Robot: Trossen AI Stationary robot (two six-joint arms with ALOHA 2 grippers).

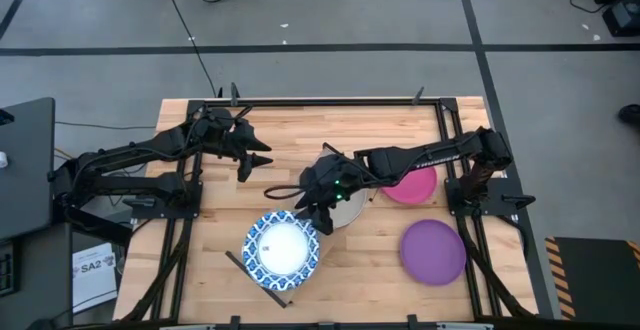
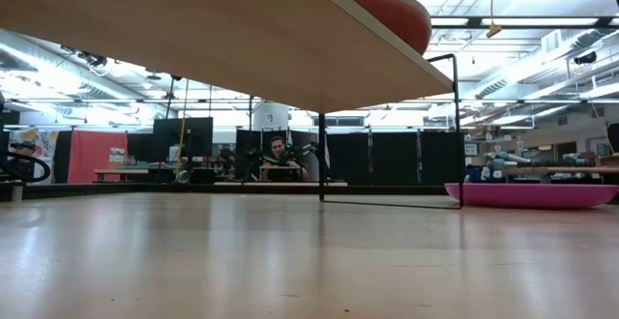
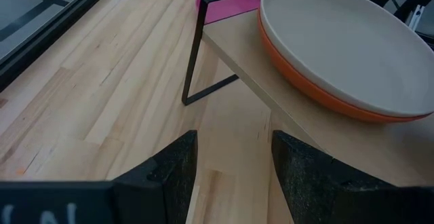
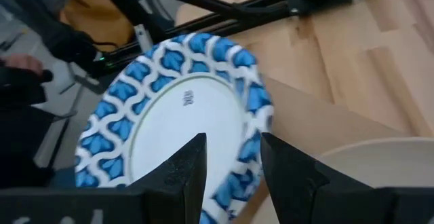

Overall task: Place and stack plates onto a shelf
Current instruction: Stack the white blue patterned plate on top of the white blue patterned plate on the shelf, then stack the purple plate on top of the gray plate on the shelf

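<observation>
A white plate with a blue patterned rim (image 1: 283, 247) (image 4: 169, 108) is over the near-left end of the light-wood shelf (image 3: 298, 108) (image 2: 242, 39), with my right gripper (image 1: 306, 213) (image 4: 234, 166) part open at its rim. I cannot tell whether the plate rests on the board. Farther along the shelf, a beige plate (image 3: 339, 41) (image 1: 352, 212) sits stacked in an orange plate (image 3: 319, 91) (image 2: 397, 14). My left gripper (image 1: 258, 160) (image 3: 234, 170) hangs open above the table, left of the shelf, with nothing between its fingers. My right gripper is part open beside the blue-rimmed plate's rim (image 4: 249, 157), on the side nearest the beige plate. One finger (image 4: 193, 173) lies over the plate's upper face and the other (image 4: 288, 173) stands outside the edge. The fingers slant down from the table's far right.
A magenta plate (image 1: 412, 184) (image 2: 532, 195) and a purple plate (image 1: 433, 251) lie on the tabletop to the right of the shelf. Thin black rod supports (image 2: 321, 155) (image 3: 193, 54) carry the board. A person sits beyond the table (image 2: 279, 150).
</observation>
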